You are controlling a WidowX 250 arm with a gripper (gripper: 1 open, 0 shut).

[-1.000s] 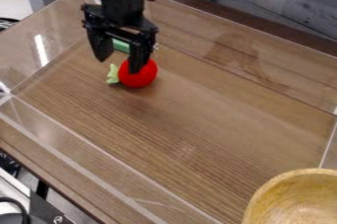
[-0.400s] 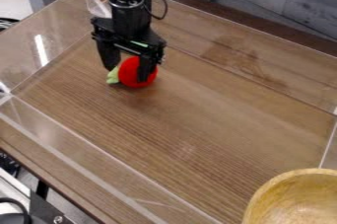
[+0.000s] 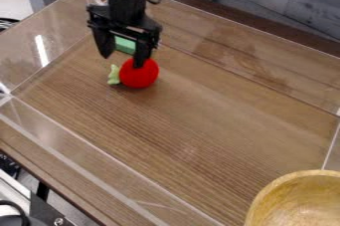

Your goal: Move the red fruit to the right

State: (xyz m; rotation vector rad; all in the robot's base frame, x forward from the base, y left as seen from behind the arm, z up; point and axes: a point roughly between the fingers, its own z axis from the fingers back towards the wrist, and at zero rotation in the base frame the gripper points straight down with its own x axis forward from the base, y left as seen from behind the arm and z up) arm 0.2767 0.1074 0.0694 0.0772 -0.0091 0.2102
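Observation:
The red fruit (image 3: 141,73) lies on the wooden table at the upper left, round, with a light-green leaf (image 3: 113,77) sticking out on its left. My black gripper (image 3: 125,53) hangs pointing down just behind and slightly left of the fruit. It is open, and its fingers (image 3: 101,49) stand wide apart without closing on the fruit. A small green patch (image 3: 125,43) shows in the gap between the fingers. I cannot tell whether it lies on the table or belongs to the hand.
Clear plastic walls (image 3: 54,160) ring the wooden tabletop (image 3: 200,120). A wooden bowl (image 3: 303,202) sits at the bottom right corner. A grey plank wall runs along the back.
The gripper dipped toward the fruit, partly covering it, then shifted back up and left in the picture. It stayed open throughout. The fruit has not moved.

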